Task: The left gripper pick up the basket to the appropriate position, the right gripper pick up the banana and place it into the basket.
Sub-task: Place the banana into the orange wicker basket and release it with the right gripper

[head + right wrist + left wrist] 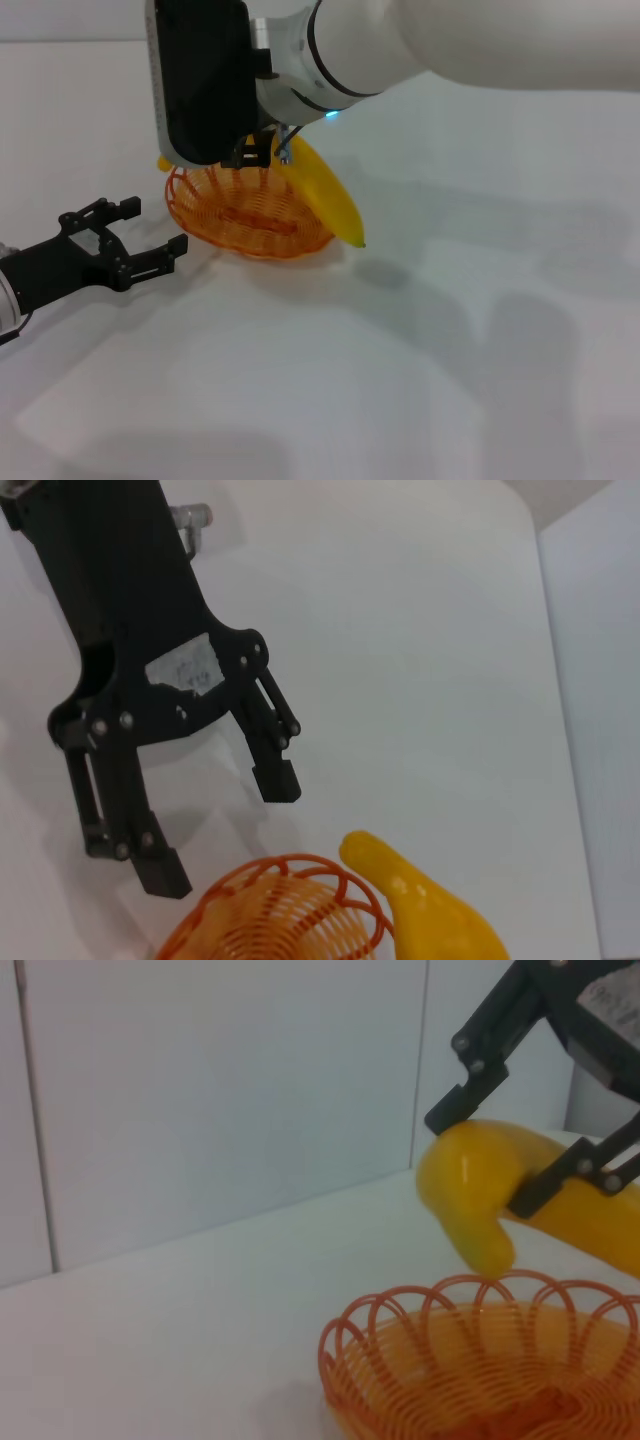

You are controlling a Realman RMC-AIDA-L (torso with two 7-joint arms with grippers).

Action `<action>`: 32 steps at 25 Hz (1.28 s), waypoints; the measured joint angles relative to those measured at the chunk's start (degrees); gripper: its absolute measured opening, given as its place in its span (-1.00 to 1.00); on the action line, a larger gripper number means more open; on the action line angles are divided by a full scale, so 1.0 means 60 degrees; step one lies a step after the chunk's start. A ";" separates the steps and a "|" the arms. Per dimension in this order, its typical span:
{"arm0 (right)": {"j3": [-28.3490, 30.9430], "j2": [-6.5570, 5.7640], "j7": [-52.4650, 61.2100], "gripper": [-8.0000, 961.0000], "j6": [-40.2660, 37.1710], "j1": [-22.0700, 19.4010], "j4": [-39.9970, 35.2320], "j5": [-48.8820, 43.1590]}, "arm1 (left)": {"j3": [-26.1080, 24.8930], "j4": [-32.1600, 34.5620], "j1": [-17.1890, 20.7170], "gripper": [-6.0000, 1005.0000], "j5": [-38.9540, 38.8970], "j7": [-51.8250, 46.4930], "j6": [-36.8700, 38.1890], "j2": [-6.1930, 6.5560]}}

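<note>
The orange wire basket [250, 215] stands on the white table. The yellow banana [325, 190] hangs tilted over its right rim, held in my right gripper. My right gripper [265, 152] hangs over the basket's far side. It is closed on the banana, with the basket [270, 910] below. In the left wrist view its fingers straddle the banana [470, 1170] above the basket [480, 1360]. My left gripper [155, 228] is open and empty, just left of the basket and apart from it.
The white table [450, 350] stretches to the front and right of the basket. The bulky white right arm [450, 40] crosses the top of the head view. A white panelled wall [200, 1110] stands behind the table.
</note>
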 joint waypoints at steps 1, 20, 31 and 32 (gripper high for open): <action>0.0000 0.0000 0.0000 0.24 0.0000 0.0000 0.0000 0.0000 | 0.0000 0.0000 -0.0009 0.78 0.0000 0.0000 0.0000 0.0001; -0.0265 0.0014 -0.0003 0.31 0.0196 0.0048 0.0211 0.0015 | 0.0000 -0.0010 -0.0055 0.78 0.0000 0.0000 0.0001 0.0001; -0.0196 0.0001 0.0005 0.44 0.0367 -0.0273 -0.0291 0.0071 | 0.0000 -0.0004 0.0021 0.78 0.0000 0.0000 -0.0096 -0.0001; -0.0151 -0.0020 0.0002 0.48 0.0348 -0.0425 -0.0524 0.0071 | -0.0001 -0.0008 0.0022 0.78 -0.0001 0.0000 -0.0147 -0.0003</action>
